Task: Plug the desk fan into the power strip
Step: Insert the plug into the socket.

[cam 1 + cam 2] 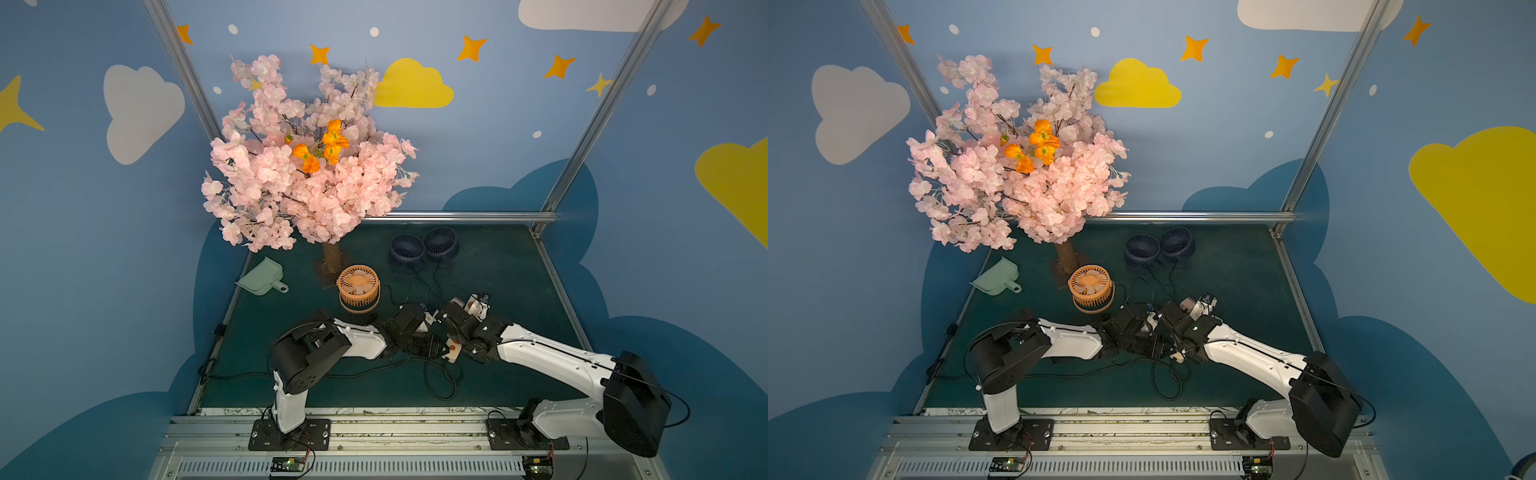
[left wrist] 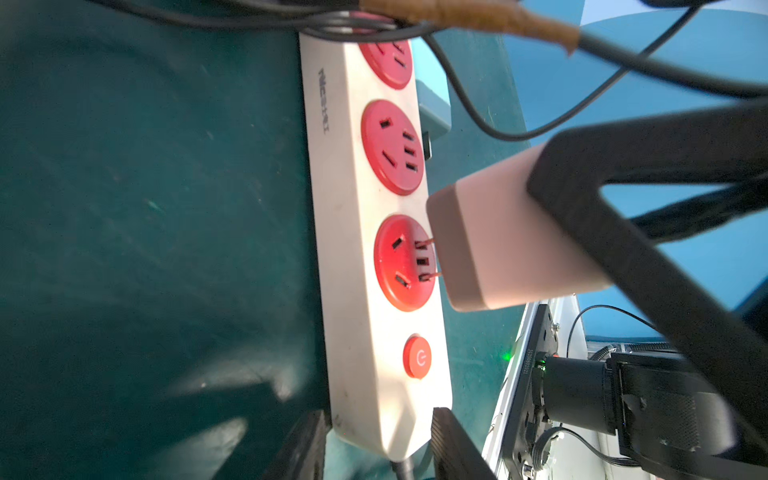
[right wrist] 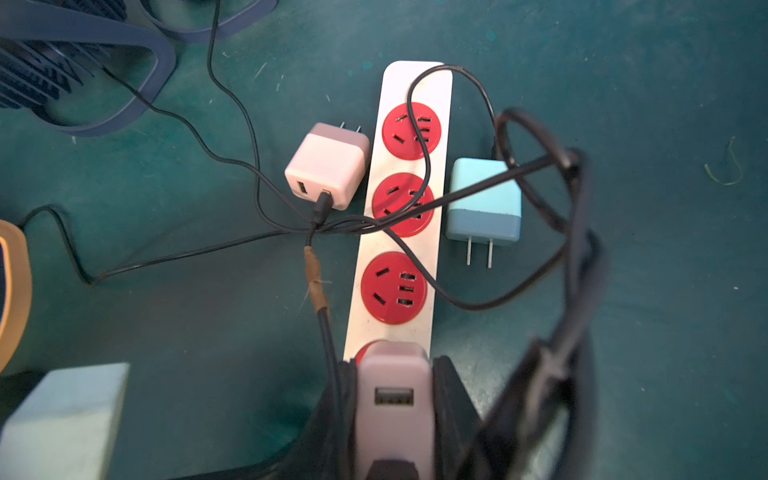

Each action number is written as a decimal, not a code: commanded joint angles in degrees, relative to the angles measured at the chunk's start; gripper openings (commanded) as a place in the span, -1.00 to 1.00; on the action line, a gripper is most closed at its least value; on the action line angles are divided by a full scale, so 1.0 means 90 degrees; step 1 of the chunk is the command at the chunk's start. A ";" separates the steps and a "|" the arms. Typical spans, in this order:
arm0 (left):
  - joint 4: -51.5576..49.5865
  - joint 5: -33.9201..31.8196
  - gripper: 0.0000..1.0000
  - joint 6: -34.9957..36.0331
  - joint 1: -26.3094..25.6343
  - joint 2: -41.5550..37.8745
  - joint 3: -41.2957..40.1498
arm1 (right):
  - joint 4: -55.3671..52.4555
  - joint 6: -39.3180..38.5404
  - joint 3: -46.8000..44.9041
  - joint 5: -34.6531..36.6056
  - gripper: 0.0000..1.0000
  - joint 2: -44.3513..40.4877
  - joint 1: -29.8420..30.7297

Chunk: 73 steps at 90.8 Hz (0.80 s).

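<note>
Right end effector is pinching the pink adapter. Its prongs are only just at the slots of the socket next to the button on the power strip, which lies on the green table between both arms. The adapter looks tilted to me, so shoving now could bend the prongs or skid the strip. Left end effector straddles the strip's button end, can't tell if it's actually squeezing. Those loose cords draped over the strip could snag too.
</note>
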 commanded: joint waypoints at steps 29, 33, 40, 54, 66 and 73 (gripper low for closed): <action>-0.0009 0.0032 -0.10 0.0049 -0.0013 0.0092 0.0071 | -0.0099 0.0512 -0.0271 -0.0302 -1.00 0.0512 -0.0002; -0.0006 0.0036 -0.10 0.0045 -0.0015 0.0085 0.0062 | -0.0093 0.0455 -0.0267 -0.0379 -1.00 0.0591 -0.0001; -0.0006 0.0031 -0.10 0.0039 -0.0013 0.0058 0.0050 | -0.0074 0.0339 -0.0243 -0.0541 -1.00 0.0799 0.0013; 0.0069 0.0023 -0.10 0.0029 -0.0013 0.0074 0.0053 | -0.0050 0.0435 -0.0290 -0.0752 -1.00 0.1183 0.0203; 0.0206 0.0057 -0.11 -0.0044 -0.0012 0.0146 0.0081 | -0.0210 0.0557 -0.0255 -0.0626 -1.00 0.1272 0.0501; 0.0245 0.0050 -0.13 -0.0074 -0.0010 0.0167 0.0054 | -0.0366 0.0685 -0.0278 -0.0562 -1.00 0.1255 0.0628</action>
